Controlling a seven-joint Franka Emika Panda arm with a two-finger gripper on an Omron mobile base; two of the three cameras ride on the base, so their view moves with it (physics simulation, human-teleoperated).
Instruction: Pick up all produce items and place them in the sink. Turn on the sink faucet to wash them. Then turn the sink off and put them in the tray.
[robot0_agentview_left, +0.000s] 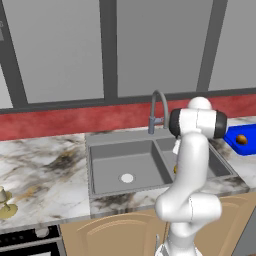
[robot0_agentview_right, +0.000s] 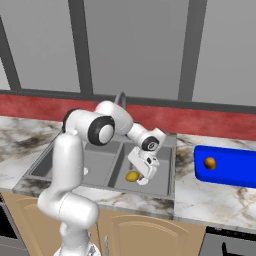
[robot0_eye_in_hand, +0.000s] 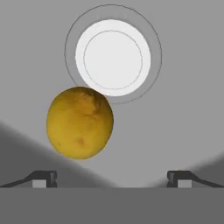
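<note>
Now the open claw (robot0_agentview_right: 143, 181) hangs over the yellow fruit (robot0_eye_in_hand: 80, 122).

no readable text, no labels, no brand marks, no numbers, no signs on anything in view

Even, flat light; soft shadows

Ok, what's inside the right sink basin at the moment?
The yellow fruit lies on the basin floor, beside the pale drain and overlapping its rim. The open gripper hovers above it; the arm hides part of the basin.
</note>
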